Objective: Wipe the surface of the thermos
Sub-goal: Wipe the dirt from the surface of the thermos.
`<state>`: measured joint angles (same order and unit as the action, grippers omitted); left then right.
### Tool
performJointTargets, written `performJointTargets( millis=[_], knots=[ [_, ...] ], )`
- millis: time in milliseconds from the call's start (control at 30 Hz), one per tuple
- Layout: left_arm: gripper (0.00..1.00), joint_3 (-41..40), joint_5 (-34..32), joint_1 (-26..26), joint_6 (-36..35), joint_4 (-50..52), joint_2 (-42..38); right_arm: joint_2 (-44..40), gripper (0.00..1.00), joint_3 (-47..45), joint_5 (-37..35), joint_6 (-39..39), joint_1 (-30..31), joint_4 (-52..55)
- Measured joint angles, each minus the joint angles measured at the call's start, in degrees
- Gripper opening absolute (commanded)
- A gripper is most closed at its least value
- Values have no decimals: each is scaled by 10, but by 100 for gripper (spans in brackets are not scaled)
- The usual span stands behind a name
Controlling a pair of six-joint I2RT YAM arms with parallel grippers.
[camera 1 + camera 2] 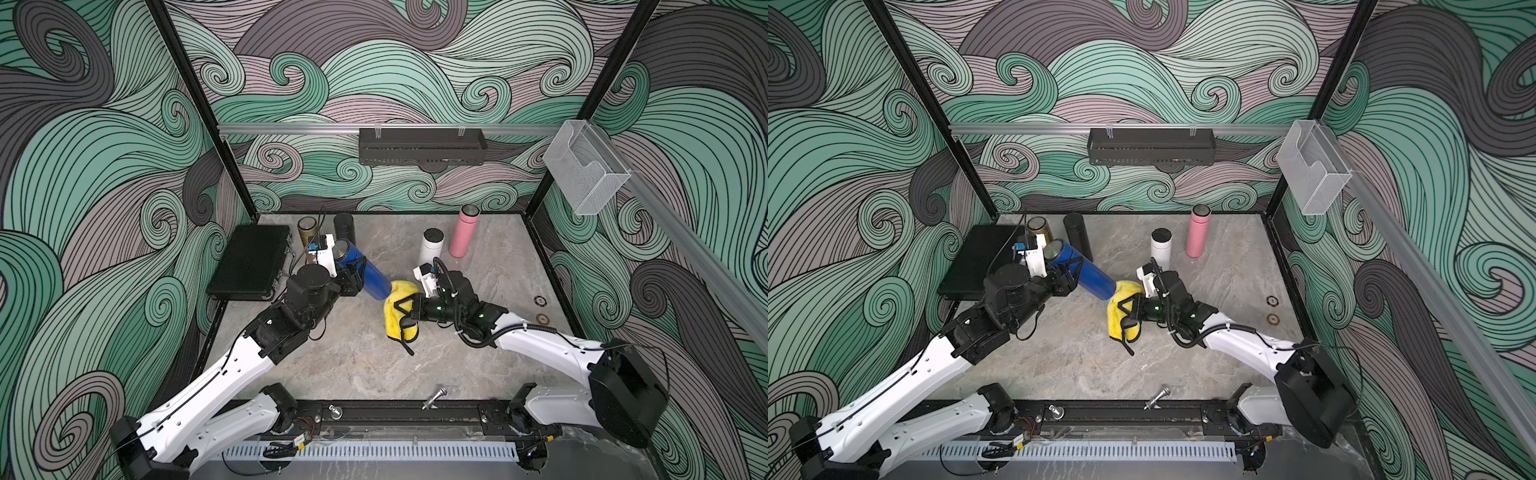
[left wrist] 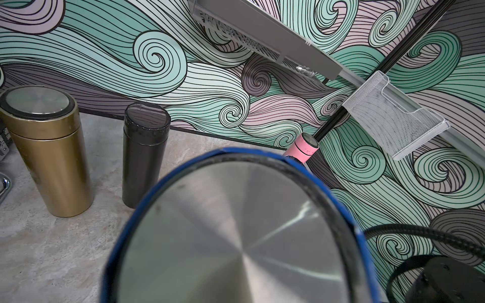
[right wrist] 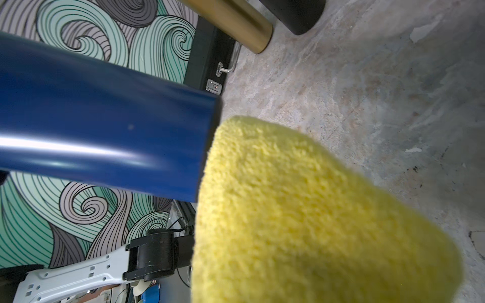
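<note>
The blue thermos [image 1: 372,276] is lifted off the table and tilted, steel lid end toward the back left. My left gripper [image 1: 360,269] is shut on its upper body. Seen from the left wrist, its lid [image 2: 236,236] fills the frame and hides the jaws. My right gripper [image 1: 402,316] is shut on a yellow cloth [image 1: 395,320]. The cloth's upper fold presses against the thermos's lower end [image 3: 105,131], and the cloth [image 3: 301,210] covers the right jaws. Both top views show this contact [image 1: 1115,291].
A gold thermos [image 1: 306,232] and a black thermos [image 1: 344,226] stand at the back left beside a black case [image 1: 251,262]. At the back right are a white thermos [image 1: 431,247] and a pink thermos [image 1: 464,230]. A metal fitting [image 1: 434,399] lies near the front rail.
</note>
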<state>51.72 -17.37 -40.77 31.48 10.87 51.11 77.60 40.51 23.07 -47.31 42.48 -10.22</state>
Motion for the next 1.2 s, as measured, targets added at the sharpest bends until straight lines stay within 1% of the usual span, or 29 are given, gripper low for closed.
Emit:
performJointTargets(
  millis=[133, 267, 367, 467, 600, 1000, 1100, 1200],
  knots=[
    [0, 0, 3, 0, 1, 0, -1, 66, 0, 3, 8, -12, 2, -37],
    [0, 0, 7, 0, 1, -1, 2, 116, 0, 37, 18, -13, 9, -56],
    [0, 0, 8, 0, 1, -2, 7, 129, 0, 70, 28, -13, 13, -75],
    [0, 0, -1, 6, 1, -8, 8, 128, 0, 77, 33, -13, 13, -87],
    [0, 0, -1, 6, 1, -11, 9, 112, 0, 71, 34, -12, 13, -79],
    [0, 0, 2, 5, 2, -26, 17, -51, 0, -1, -3, 3, 10, -13],
    [0, 0, 3, 5, 2, -24, 19, -57, 0, -3, -9, 6, 9, -11],
    [0, 0, 7, 5, 2, -23, 19, -35, 0, -7, -13, 8, 10, -13]
  ],
)
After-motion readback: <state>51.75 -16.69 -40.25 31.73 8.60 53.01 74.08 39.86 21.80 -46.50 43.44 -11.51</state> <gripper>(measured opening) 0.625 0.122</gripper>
